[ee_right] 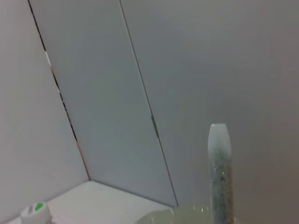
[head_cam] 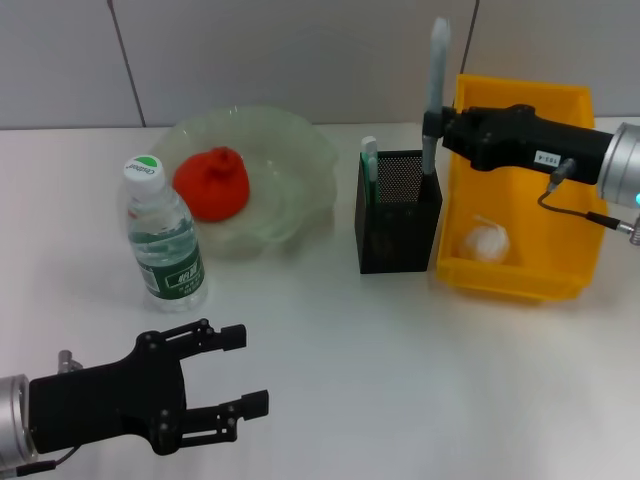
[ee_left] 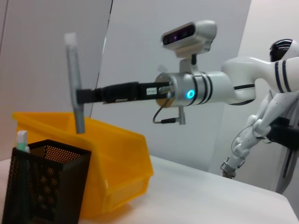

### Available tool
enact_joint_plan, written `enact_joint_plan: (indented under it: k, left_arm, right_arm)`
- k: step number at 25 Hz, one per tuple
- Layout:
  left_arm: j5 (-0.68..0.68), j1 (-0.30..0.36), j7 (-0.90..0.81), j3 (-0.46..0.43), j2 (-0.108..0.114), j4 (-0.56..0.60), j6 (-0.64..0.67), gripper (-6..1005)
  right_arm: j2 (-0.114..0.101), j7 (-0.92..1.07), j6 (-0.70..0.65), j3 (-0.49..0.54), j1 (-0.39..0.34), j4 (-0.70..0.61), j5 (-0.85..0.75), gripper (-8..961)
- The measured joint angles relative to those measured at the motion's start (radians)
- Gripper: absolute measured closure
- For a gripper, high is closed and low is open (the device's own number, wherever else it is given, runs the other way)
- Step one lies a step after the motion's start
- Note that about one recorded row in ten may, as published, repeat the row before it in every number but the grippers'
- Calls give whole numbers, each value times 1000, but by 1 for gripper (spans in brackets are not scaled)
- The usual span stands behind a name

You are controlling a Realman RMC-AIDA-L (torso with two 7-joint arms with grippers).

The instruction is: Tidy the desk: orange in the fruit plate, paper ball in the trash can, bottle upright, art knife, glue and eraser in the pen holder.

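Two robot arms appear in the head view of a white desk (head_cam: 400, 380). At about two o'clock the right gripper (head_cam: 432, 128) clamps a tall grey glue stick (head_cam: 436, 80), held upright with its lower end dipping into the back right corner of a black mesh pen holder (head_cam: 398, 235) at centre, where a white and green eraser (head_cam: 369, 158) already stands. Just beside the holder, at three o'clock, a yellow bin (head_cam: 520, 270) holds a white paper ball (head_cam: 487, 240). At eleven o'clock a red-orange fruit (head_cam: 212, 184) sits in a pale green plate (head_cam: 290, 160), and a capped water bottle (head_cam: 163, 240) stands upright touching its front rim. At seven o'clock the left gripper (head_cam: 242, 372) hovers above the desk with its fingers spread wide and empty. From the left wrist view, the right gripper (ee_left: 81, 96) holds the glue stick (ee_left: 74, 79) above the pen holder (ee_left: 44, 182), the yellow bin (ee_left: 117, 158) behind. From the right wrist view, only the glue stick (ee_right: 219, 172), the plate's rim (ee_right: 173, 217) and the bottle's cap (ee_right: 36, 210) show against the wall.
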Motion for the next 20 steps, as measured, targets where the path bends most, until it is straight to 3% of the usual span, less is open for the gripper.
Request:
enact_joint_plan:
  k: [19,20]
  left_arm:
    - [-4,12,0,-7,1,0,26,189]
    - [-5,13,0,-8,2,0,29,189]
  right_arm:
    - [12,28,116,-83,37,39,-16,820]
    - [11,29,116,-84,37,39,-16,774]
